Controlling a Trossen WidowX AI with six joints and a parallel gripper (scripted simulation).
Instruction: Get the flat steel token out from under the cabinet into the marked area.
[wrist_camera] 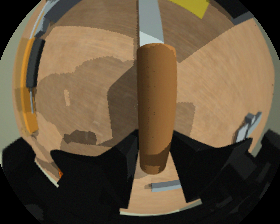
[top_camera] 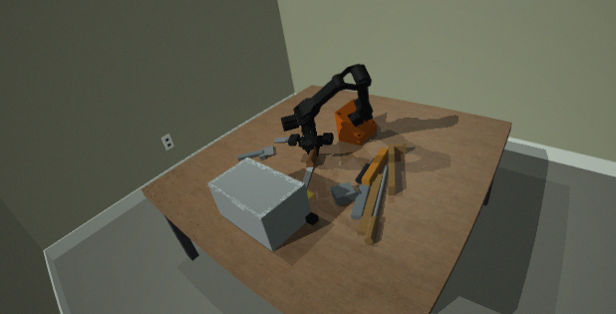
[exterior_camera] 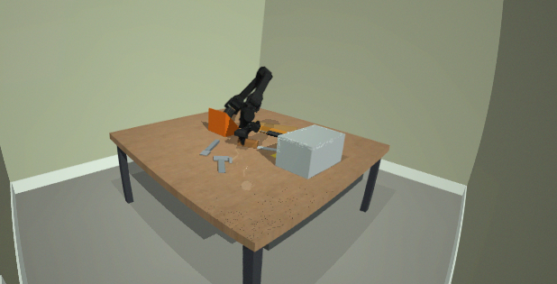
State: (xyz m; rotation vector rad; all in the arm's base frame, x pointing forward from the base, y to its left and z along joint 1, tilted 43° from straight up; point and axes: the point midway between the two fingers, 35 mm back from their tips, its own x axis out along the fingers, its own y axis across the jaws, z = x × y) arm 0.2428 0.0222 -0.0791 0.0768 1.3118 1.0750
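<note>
My gripper [top_camera: 311,152] [exterior_camera: 243,142] [wrist_camera: 152,132] is shut on the brown wooden handle [top_camera: 312,159] [exterior_camera: 251,143] [wrist_camera: 157,90] of a tool. Its flat grey blade [top_camera: 308,176] [exterior_camera: 267,149] [wrist_camera: 151,22] points toward the cabinet [top_camera: 256,186] [exterior_camera: 311,152], a pale grey box. In the top view the blade's far end is close to the cabinet's side; whether it reaches underneath is hidden. A yellow patch [top_camera: 310,194] [exterior_camera: 273,156] [wrist_camera: 191,7] shows beside the cabinet; I cannot tell whether it belongs to the marked area. The steel token and the vent slots cannot be made out.
A grey T-shaped piece [top_camera: 256,155] [exterior_camera: 221,163] and a grey flat bar [exterior_camera: 210,148] [wrist_camera: 166,186] lie on one side. Long orange and tan bars, a grey wedge [top_camera: 342,195] and a grey plate [top_camera: 360,202] lie on the other. A black block [top_camera: 311,218] is beside the cabinet.
</note>
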